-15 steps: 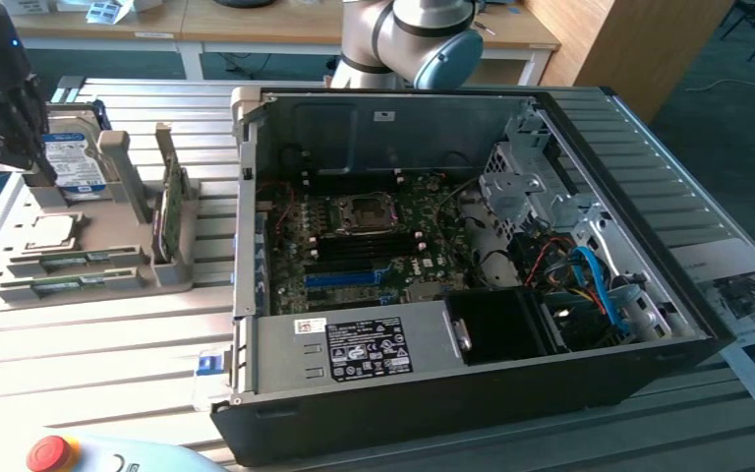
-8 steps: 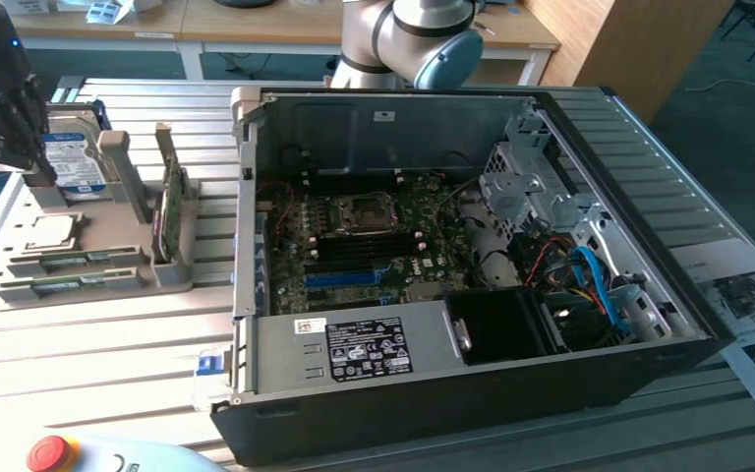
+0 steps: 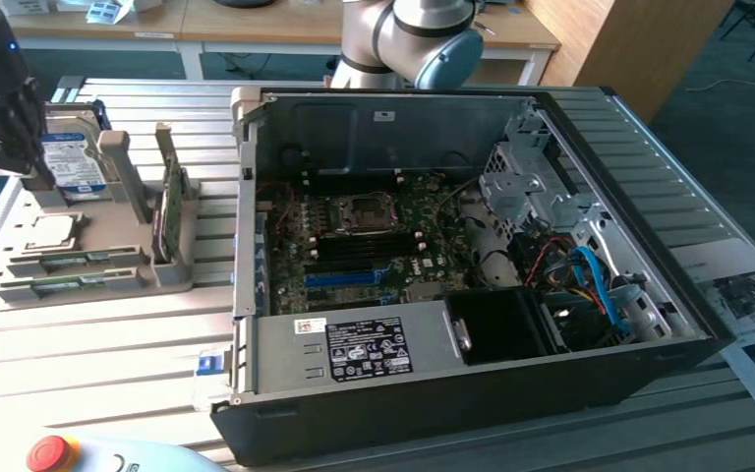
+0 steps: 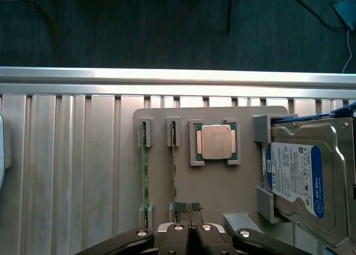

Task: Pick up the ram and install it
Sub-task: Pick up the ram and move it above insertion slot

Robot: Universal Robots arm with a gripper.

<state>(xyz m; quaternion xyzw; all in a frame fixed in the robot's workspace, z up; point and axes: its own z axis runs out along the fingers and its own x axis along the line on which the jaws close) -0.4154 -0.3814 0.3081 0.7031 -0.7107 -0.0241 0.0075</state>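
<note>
**Closed gripper hangs over the grey holder**

The gripper has its fingers pressed together and grips nothing. It is poised above one edge of the grey holder. The ram lies in a slot of the holder, with one end under the fingertips; I cannot tell whether they touch it. A second ram stick fills the holder's outermost slot. A CPU sits in the holder's middle pocket, and a blue-labelled hard drive is at the holder's far side.

The holder rests on a ribbed aluminium table. An open computer case stands just beside the holder, on the exterior view's right. A red stop button sits well apart from the holder. Off the table lie dark teal carpet and wooden desks.
</note>
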